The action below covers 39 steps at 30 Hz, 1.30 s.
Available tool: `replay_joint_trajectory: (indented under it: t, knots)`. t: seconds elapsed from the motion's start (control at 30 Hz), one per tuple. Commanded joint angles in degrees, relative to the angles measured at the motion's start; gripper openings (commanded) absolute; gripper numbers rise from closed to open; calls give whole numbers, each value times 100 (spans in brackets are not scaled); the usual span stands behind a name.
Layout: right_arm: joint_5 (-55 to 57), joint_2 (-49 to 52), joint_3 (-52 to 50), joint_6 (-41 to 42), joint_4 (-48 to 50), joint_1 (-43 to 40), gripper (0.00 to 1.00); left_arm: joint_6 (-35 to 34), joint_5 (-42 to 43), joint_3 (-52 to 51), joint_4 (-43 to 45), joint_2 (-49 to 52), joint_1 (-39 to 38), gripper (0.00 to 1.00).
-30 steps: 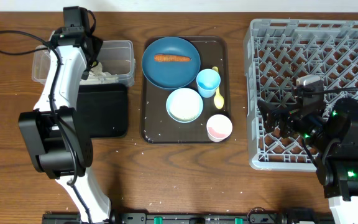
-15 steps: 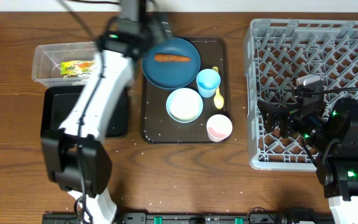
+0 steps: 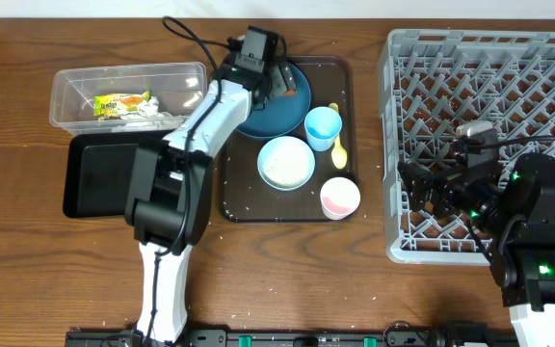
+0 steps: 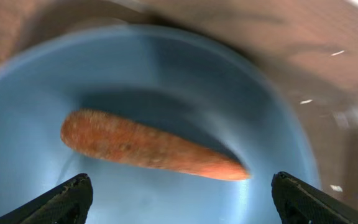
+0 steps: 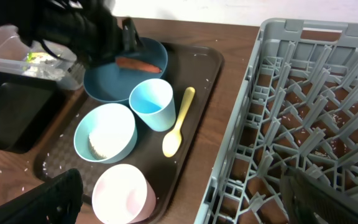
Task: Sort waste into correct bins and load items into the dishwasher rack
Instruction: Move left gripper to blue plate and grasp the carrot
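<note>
My left gripper (image 3: 276, 82) hangs open over the dark blue plate (image 3: 292, 114), its jaws (image 4: 182, 199) wide apart just short of the orange-red carrot (image 4: 148, 146) lying on the plate (image 4: 36, 124). They hold nothing. The light blue cup (image 3: 323, 126), yellow spoon (image 3: 339, 140), pale bowl (image 3: 286, 162) and pinkish-white cup (image 3: 340, 197) stand on the brown tray. The snack wrapper (image 3: 120, 103) and white paper (image 3: 157, 114) lie in the clear tub (image 3: 128, 75). My right gripper (image 5: 191, 199) is open and empty at the left edge of the grey dishwasher rack (image 3: 489, 96).
The black tray bin (image 3: 99, 173) sits in front of the clear tub, partly under my left arm. White grains dot the brown serving tray (image 3: 227, 193) and the wood beside it. The rack's upright pegs (image 5: 303, 112) fill the right side.
My left arm has swung right from above the clear tub to above the blue plate. The wrapper now shows lying in the tub. The right arm has not moved.
</note>
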Motion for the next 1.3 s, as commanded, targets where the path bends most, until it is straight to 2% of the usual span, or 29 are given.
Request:
replay_joint_trajectory:
  t: [0.0, 0.2, 0.67, 0.77, 0.93, 1.0, 1.27]
  knots:
    - [17, -13, 122, -48, -4, -57, 99, -358, -96, 46, -15, 105, 17, 92]
    - [17, -13, 122, -48, -2, -57, 99, -662, -332, 37, -9, 127, 17, 86]
    - [17, -13, 122, -48, -2, -57, 99, -859, -417, 37, 57, 601, 17, 83]
    - [20, -13, 122, -48, -2, -57, 99, -855, -417, 37, 57, 610, 17, 75]
    - [17, -13, 122, -48, -2, -57, 99, -850, -415, 37, -17, 610, 17, 52]
    - [17, -13, 122, -48, -17, -57, 99, -848, -400, 37, -118, 610, 17, 45]
    - [20, -13, 122, -48, -39, -57, 99, -503, 133, 181, -811, 595, 20, 42]
